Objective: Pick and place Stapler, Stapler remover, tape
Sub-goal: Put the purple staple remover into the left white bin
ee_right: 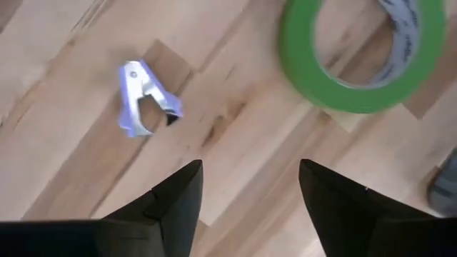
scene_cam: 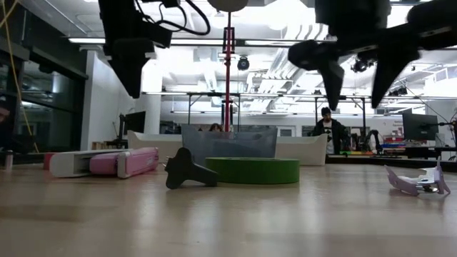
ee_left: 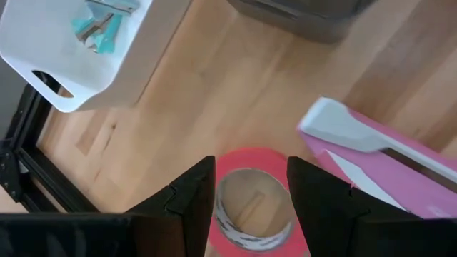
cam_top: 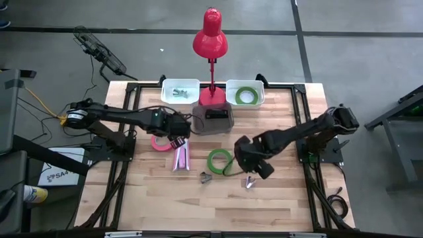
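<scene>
Hovering over the pink tape ring (ee_left: 255, 207), the left gripper (ee_left: 251, 191) is holding its fingers spread to either side of it; it should be dropping straight down, one finger entering the ring's hole. The right gripper (ee_right: 250, 196), also spread, is hanging between the green tape ring (ee_right: 360, 53) and purple staple remover (ee_right: 146, 96).
</scene>
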